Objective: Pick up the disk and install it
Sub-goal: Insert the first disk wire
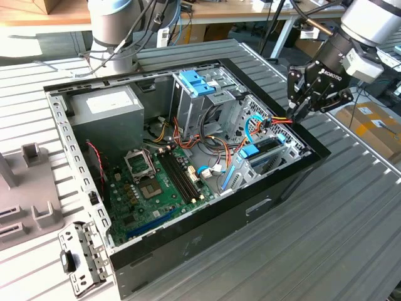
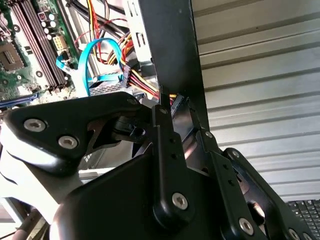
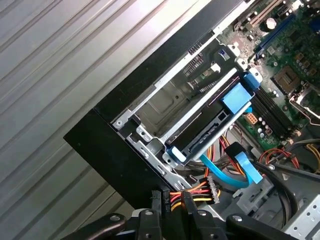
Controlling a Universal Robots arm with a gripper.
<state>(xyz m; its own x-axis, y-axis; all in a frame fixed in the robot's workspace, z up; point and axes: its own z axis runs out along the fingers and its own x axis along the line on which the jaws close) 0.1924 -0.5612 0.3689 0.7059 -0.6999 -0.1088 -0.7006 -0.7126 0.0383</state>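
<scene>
The disk (image 1: 262,149) sits in its bay at the case's (image 1: 188,241) three o'clock corner; the claw (image 1: 305,106) hovers beside it, partly open. Judged best: press squarely, avoiding cables (image 3: 200,191).

no legible text, labels or numbers except ROBOTIQ on the gripper

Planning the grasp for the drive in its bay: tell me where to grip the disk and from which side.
Probably grip the disk by its upper long edge, on the light blue carrier, coming down from above. It stands on edge inside the metal cage, so only that edge seems exposed.
</scene>
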